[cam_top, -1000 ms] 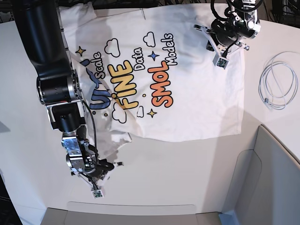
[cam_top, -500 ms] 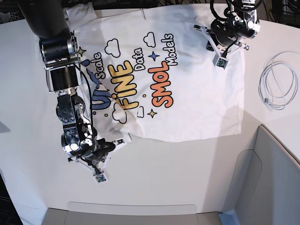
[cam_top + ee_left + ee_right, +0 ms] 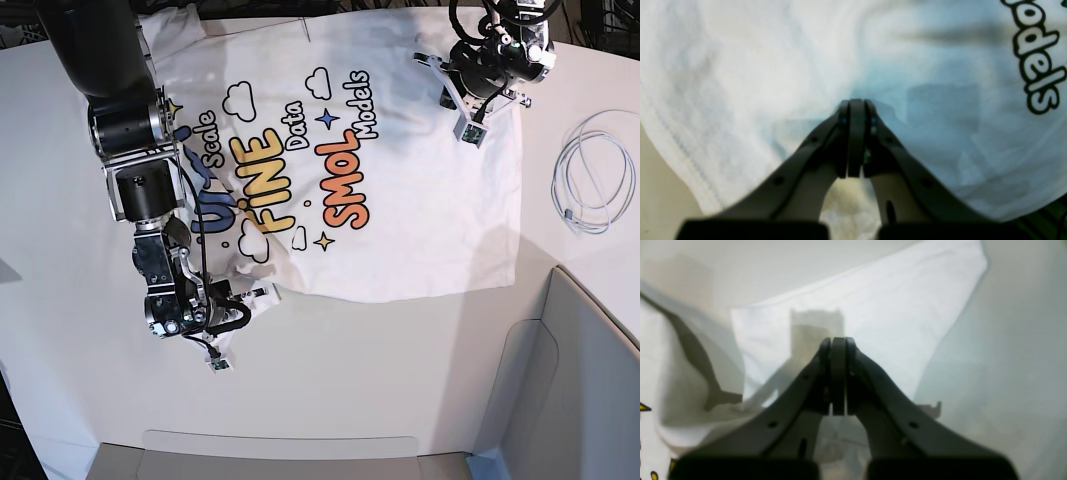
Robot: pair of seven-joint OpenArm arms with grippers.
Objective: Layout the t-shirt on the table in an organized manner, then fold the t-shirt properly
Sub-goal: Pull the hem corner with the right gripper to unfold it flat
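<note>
The white t-shirt (image 3: 430, 210) lies spread on the table (image 3: 380, 370) with its colourful print facing up. Its lower left sleeve is crumpled. In the base view my left gripper (image 3: 447, 80) hangs over the plain cloth at the upper right. The left wrist view shows that gripper (image 3: 857, 101) shut, its tips right at the t-shirt (image 3: 940, 50) beside the black-outlined lettering. My right gripper (image 3: 243, 306) sits at the crumpled sleeve. The right wrist view shows it (image 3: 838, 340) shut, with a fold of t-shirt (image 3: 873, 300) lying ahead of it and nothing visibly held.
A coiled white cable (image 3: 590, 185) lies on the table at the right. A grey angular bin (image 3: 580, 380) fills the lower right corner. The right arm's dark body (image 3: 125, 130) covers the shirt's left edge.
My right arm shifted and its gripper moved slightly up at the crumpled sleeve. The left arm and the shirt stayed as they were.
</note>
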